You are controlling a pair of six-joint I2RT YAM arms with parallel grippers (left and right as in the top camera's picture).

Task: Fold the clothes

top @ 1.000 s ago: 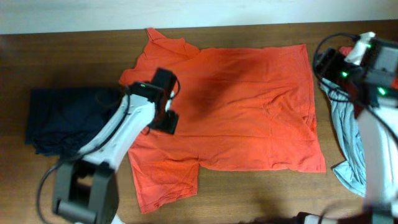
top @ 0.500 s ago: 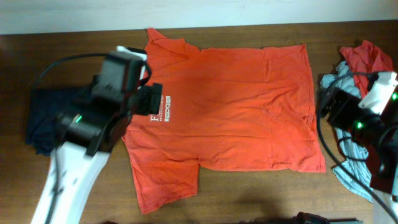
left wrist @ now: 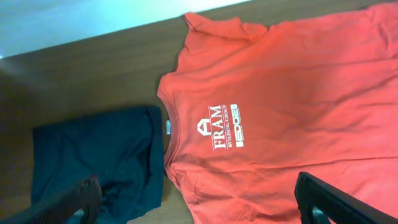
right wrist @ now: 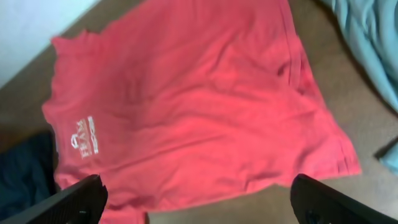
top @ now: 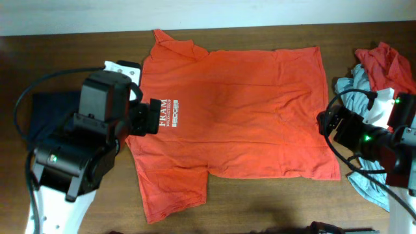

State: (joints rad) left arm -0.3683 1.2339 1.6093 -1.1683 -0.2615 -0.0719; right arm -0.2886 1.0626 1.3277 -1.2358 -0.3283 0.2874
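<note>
An orange-red T-shirt [top: 247, 123] lies spread flat on the wooden table [top: 273, 205], collar to the left, its white chest logo [top: 168, 116] showing. My left gripper [top: 148, 117] hovers open above the collar side, fingers far apart and empty. In the left wrist view, the left gripper [left wrist: 199, 208] hangs over the shirt [left wrist: 286, 81] and a navy shirt [left wrist: 93, 155]. My right gripper [top: 328, 123] hangs open by the right hem. In the right wrist view, the right gripper [right wrist: 202, 202] is over the shirt's edge [right wrist: 186, 93].
The navy shirt [top: 45, 110] lies folded at the left, partly under my left arm. A red shirt [top: 383, 64] and a grey-blue one [top: 361, 91] are heaped at the right edge, beneath my right arm. A pale wall strip [top: 195, 13] borders the table's far side.
My left arm has drawn back to the left off the orange-red shirt, uncovering the logo. My right arm has come down from the far right corner to the shirt's hem. Both grippers opened wider.
</note>
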